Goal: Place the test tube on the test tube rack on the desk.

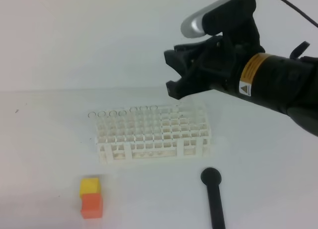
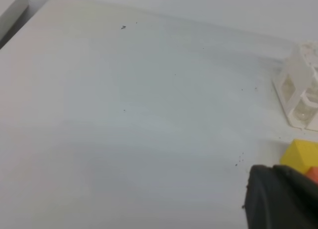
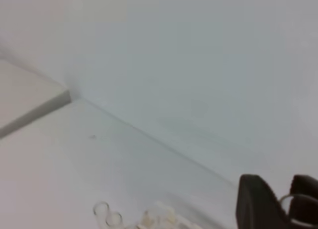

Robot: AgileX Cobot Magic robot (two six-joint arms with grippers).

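Right gripper (image 1: 171,72): black hard plastic, two blocky fingers (image 3: 253,204), partly closed on a clear glass test tube (image 3: 285,199). Only the tube's thin round rim shows between the fingers in the right wrist view. The tube body is too faint to make out in the high view. The gripper hangs in the air above the rack's back right corner, apart from it. The arm behind it is glossy black with a yellow warning label, and a grey rounded camera housing sits on top.

Test tube rack (image 1: 154,132): white plastic lattice with rows of small square holes, open sides and short legs. It stands flat in the middle of the desk (image 1: 44,139). Clear glass tubes (image 1: 107,113) show as thin round rims along its back left edge.

Left gripper (image 2: 278,199): matte black and closed, seen only as a dark rounded lump in the corner of the left wrist view. It sits low over the desk, near the block.

Block (image 1: 91,196): a yellow cube just behind an orange one with sharp edges, in front of the rack's left end and apart from it.

Black rod (image 1: 214,199): matte with a round end, in front of the rack's right end. I cannot tell what it is.

The desk is smooth, plain white and flat, with a few dark specks. There is wide bare room left of the rack. The wall line runs close behind the rack.
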